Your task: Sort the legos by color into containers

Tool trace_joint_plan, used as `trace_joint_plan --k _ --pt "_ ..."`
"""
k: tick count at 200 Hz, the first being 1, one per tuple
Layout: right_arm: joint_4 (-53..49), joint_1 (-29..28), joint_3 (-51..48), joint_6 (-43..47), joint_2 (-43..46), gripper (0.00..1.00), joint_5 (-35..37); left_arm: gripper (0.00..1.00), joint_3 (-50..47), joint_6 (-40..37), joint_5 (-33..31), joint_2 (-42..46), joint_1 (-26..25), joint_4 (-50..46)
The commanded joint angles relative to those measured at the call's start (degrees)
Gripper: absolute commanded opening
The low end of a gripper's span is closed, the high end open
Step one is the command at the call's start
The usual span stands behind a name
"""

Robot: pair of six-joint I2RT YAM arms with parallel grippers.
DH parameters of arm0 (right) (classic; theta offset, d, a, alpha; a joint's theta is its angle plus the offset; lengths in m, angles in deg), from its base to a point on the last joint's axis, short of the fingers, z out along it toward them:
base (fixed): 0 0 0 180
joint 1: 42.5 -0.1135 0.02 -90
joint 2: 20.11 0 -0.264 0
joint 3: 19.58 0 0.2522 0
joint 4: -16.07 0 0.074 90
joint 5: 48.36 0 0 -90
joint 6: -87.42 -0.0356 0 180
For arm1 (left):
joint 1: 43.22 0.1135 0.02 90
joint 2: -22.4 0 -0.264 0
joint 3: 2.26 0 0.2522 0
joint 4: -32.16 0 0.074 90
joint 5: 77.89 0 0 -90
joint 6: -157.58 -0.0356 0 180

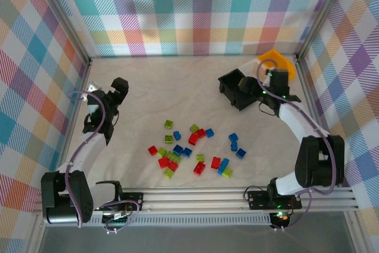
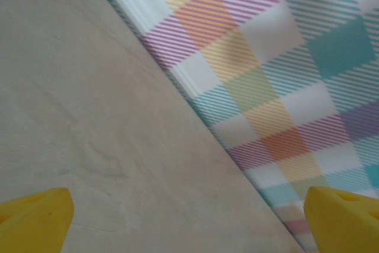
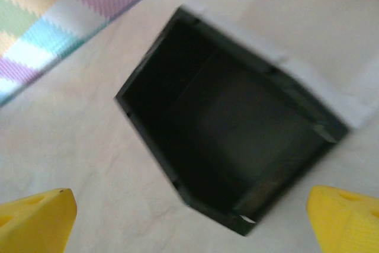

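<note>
Several red, blue and lime green legos (image 1: 189, 149) lie scattered on the table's middle front. The black bin (image 1: 235, 89) stands at the back right, and its inside (image 3: 231, 128) looks bare in the right wrist view. The orange-yellow bin (image 1: 276, 61) sits tilted in the back right corner. A pale translucent bin (image 1: 247, 63) seems to lie between the two. My right gripper (image 1: 253, 91) hangs open over the black bin's near side, its yellow fingertips (image 3: 35, 217) wide apart. My left gripper (image 1: 120, 87) is open at the back left over bare cloth, holding nothing between its fingertips (image 2: 35, 220).
Plaid walls (image 1: 201, 10) enclose the table on three sides. The left gripper points toward the wall's foot (image 2: 195, 105). An aluminium rail (image 1: 195, 197) runs along the front edge by the arm bases. Bare cloth (image 1: 172, 90) spans the middle back.
</note>
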State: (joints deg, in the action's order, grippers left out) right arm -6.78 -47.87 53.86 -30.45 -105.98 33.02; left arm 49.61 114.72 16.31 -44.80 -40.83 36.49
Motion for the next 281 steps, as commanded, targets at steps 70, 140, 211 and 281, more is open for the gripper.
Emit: trace_joint_plan --k 70,140,211,281 --pt "-17.61 -9.98 21.56 5.93 -23.22 1.00 9.36 0.90 12.68 -3.22 8.59 -8.72 -11.10 -16.58" --pt "-12.70 -22.53 28.59 -1.30 -29.16 1.00 4.91 0.87 11.02 -2.11 10.10 -9.80 -11.18 -16.33" --pt "-10.15 -29.23 40.06 -5.67 -32.82 1.00 1.36 0.83 11.19 -3.04 10.37 -11.32 -11.03 -18.19" --pt "-8.91 -23.29 17.75 -7.53 -11.36 1.00 12.84 0.71 24.83 -7.95 5.40 -23.44 -19.28 -24.04"
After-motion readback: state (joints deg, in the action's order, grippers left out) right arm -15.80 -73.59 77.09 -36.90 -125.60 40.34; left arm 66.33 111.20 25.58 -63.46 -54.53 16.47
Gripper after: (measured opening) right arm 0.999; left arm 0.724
